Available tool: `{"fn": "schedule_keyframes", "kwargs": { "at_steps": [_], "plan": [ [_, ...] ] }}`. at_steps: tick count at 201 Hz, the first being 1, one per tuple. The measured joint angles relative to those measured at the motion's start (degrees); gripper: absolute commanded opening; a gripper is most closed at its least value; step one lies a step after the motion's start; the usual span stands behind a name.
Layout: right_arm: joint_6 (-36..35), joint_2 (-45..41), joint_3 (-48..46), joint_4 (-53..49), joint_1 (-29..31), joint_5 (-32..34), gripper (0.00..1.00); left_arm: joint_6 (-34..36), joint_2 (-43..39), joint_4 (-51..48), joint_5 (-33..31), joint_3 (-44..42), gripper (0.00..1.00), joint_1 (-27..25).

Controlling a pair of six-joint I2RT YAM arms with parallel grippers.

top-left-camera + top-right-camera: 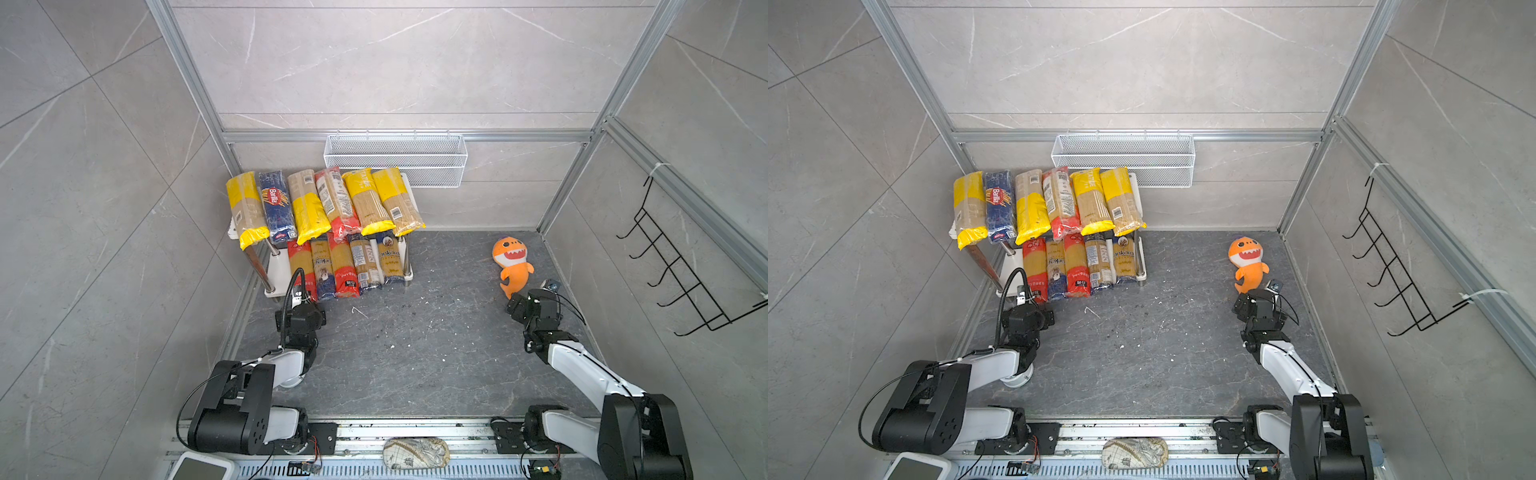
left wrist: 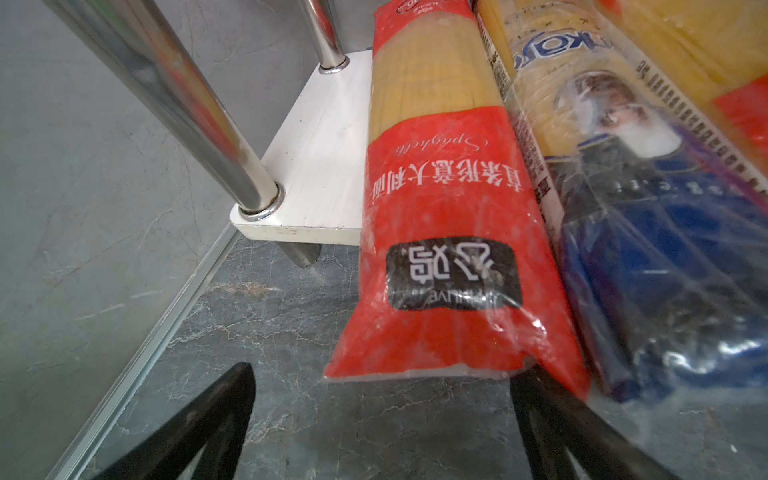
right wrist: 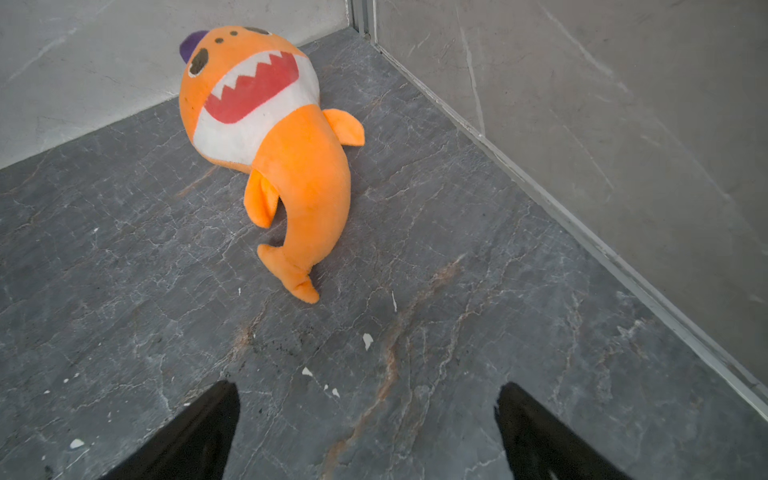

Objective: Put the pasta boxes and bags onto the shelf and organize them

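Pasta packs (image 1: 324, 208) fill both tiers of the shelf (image 1: 277, 270), upper left of centre in both top views.
Left wrist view: left gripper (image 2: 380, 370) spread wide, empty, the red pack (image 2: 440, 232) ending just ahead of it. Right wrist view: right gripper (image 3: 366, 383) spread wide, empty, over floor (image 3: 457, 291) near the shark (image 3: 291, 166).

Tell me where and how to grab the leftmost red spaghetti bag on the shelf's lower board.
Grip the red bag at its near end, which overhangs the front edge of the lower board. Come straight from the front with the open left tool, jaws across the narrow width. Its outer side is free, though the blue bag lies against the other.
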Motion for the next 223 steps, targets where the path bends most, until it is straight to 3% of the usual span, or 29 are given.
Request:
{"fn": "schedule_keyframes", "kwargs": {
  "at_steps": [61, 129, 223],
  "plan": [
    [-0.1, 4.0, -3.8, 9.1, -0.3, -1.8, 1.00, 1.7, 5.2, 7.6, 2.1, -0.2, 0.98, 1.2],
    [-4.0, 4.4, -7.4, 21.9, -0.3, -4.0, 1.00, 0.6, 7.8, 9.7, 12.1, 0.1, 0.98, 7.2],
    [-11.9, 13.4, -10.6, 40.9, -0.3, -10.9, 1.00, 0.3, 8.3, 10.2, 13.6, 0.1, 1.00, 7.8]
  ]
}}
